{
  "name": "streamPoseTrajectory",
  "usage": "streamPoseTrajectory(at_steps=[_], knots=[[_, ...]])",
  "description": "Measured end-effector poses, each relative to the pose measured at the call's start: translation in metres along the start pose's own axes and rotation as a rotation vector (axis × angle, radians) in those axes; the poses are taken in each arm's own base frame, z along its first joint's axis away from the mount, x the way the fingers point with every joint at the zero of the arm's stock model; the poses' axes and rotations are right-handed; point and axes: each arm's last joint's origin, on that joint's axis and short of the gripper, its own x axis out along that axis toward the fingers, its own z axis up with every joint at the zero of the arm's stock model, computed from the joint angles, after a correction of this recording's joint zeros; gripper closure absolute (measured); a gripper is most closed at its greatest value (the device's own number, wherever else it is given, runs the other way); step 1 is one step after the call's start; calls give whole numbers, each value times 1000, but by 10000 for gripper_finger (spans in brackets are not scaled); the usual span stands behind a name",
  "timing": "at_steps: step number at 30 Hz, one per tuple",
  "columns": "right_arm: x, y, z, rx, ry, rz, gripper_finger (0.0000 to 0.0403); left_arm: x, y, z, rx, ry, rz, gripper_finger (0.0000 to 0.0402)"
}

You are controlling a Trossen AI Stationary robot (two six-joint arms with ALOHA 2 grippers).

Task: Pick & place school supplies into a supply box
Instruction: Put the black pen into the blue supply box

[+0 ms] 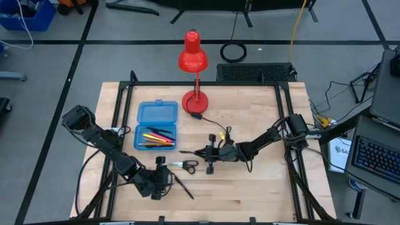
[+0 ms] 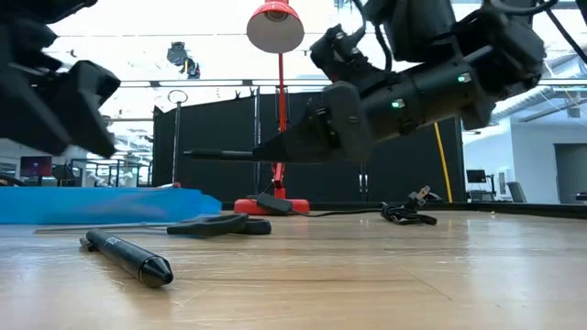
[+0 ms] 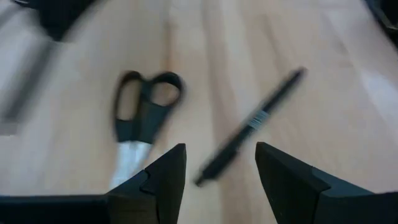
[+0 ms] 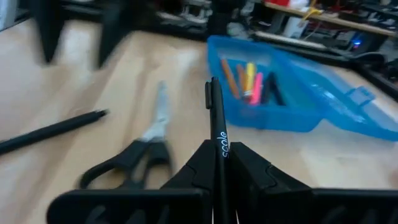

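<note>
Several orange, pink and yellow pencils (image 1: 152, 135) fill our open translucent blue plastic box (image 1: 156, 115); right gripper (image 1: 201, 152) pinches a slim black pen (image 4: 217, 130), left gripper (image 3: 219, 177) gapes.

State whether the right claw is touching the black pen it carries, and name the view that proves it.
Touching. The right wrist view shows the right claw shut on the black pen, its fingers pressed against the barrel.

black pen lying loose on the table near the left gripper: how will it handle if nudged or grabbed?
The black pen is a slim round barrel lying flat on bare wood, so a nudge probably rolls it. It looks straight and rigid, likely light. The open left gripper should straddle it, though its smooth barrel might slip or pivot if pinched off-centre.
</note>
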Motion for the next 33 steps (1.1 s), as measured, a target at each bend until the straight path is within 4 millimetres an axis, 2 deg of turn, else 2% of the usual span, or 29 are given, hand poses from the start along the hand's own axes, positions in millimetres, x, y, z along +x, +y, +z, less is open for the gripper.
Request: streamPoseTrajectory(at_steps=[4,8,18,26,33], knots=[[8,-15,3,17,-11,18,385,-2,-5,-2,8,26,-67,202],[19,-28,14,9,-29,32,385,-3,-8,-5,18,79,-149,202],[51,-63,56,-14,-27,66,385,-6,-13,-7,12,94,-193,202],[67,-95,88,34,-37,143,385,-6,-14,-7,16,91,-193,201],[70,-118,91,103,-31,129,385,-6,-13,-7,37,79,-173,201]])
